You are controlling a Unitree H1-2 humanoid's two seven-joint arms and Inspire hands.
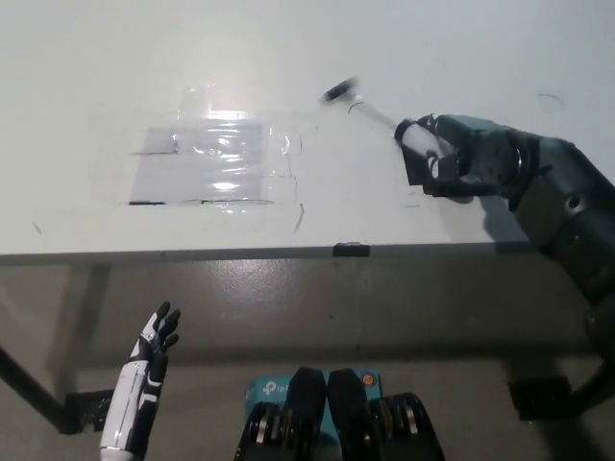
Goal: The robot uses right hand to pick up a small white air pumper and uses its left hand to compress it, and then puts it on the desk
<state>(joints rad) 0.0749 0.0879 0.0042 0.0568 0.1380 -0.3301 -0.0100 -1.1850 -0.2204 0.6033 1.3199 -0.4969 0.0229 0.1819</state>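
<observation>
The small white air pumper (415,135) is lifted off the desk at the right, its white barrel gripped in my black right hand (459,159). Its thin metal rod slants up and to the left, ending in a blurred black handle (339,91). My right hand is shut on the barrel. My white left hand (154,349) rests low at the lower left, below the desk's front edge, fingers apart and holding nothing.
A clear plastic sheet (213,158) is taped flat on the white desk (288,48) left of centre. A small black clip (349,250) sits on the desk's front edge. Under the desk lie a grey floor and black desk legs.
</observation>
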